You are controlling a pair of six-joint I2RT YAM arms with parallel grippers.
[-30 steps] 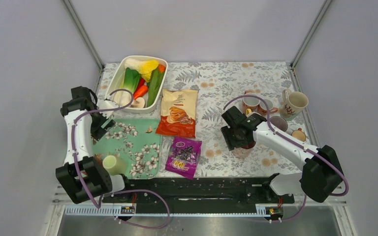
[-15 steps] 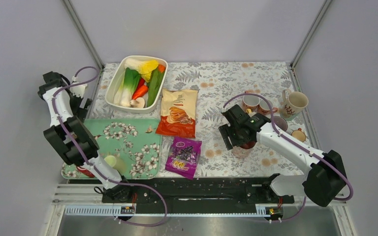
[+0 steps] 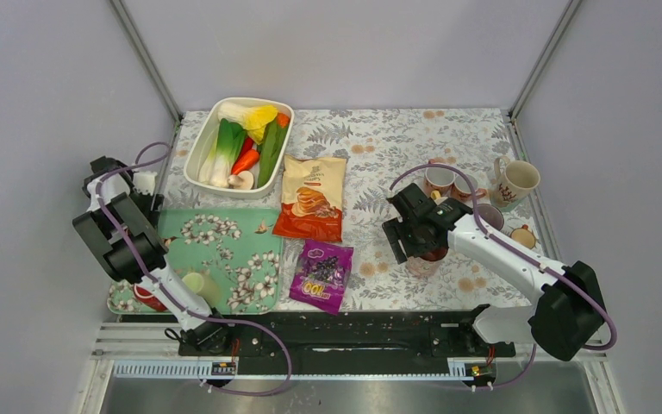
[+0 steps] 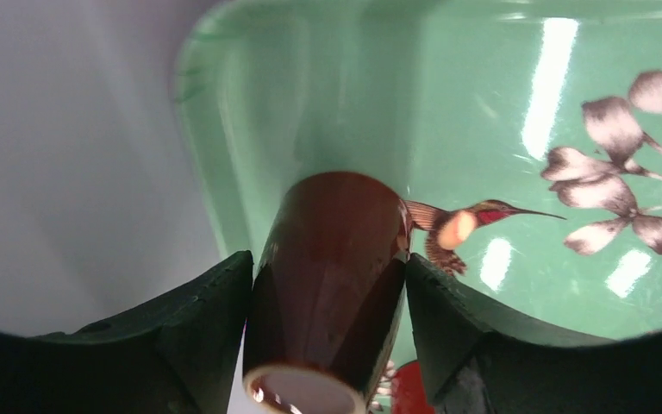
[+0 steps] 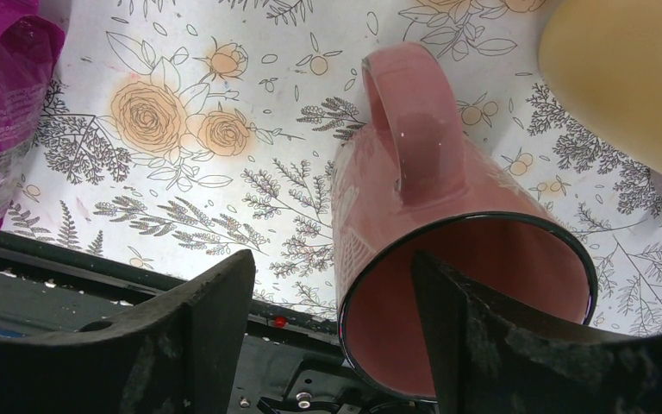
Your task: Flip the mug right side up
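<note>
The pink mug [image 5: 414, 216] lies tilted on the floral cloth with its handle up and its mouth toward the right wrist camera. In the top view it shows dark red under the gripper [image 3: 432, 255]. My right gripper [image 5: 332, 259] is open and straddles the mug's wall: one finger is inside the mouth, and the other stands apart to the left of the mug. In the top view the right gripper [image 3: 414, 235] is right of centre. My left gripper [image 4: 327, 261] is part open around a dark brown cup [image 4: 336, 259] above the green tray's corner [image 4: 224, 129].
Several other mugs stand at the back right, one cream [image 3: 517, 181] and close by in the right wrist view [image 5: 621, 78]. A white dish of vegetables [image 3: 202, 159], a chip bag [image 3: 313, 198], a purple bag [image 3: 323, 272] and a pale green cup [image 3: 196, 283] on the tray [image 3: 224, 250] fill the left and middle.
My left arm has come down by the tray's far-left corner. My right gripper has stayed in place at the mug.
</note>
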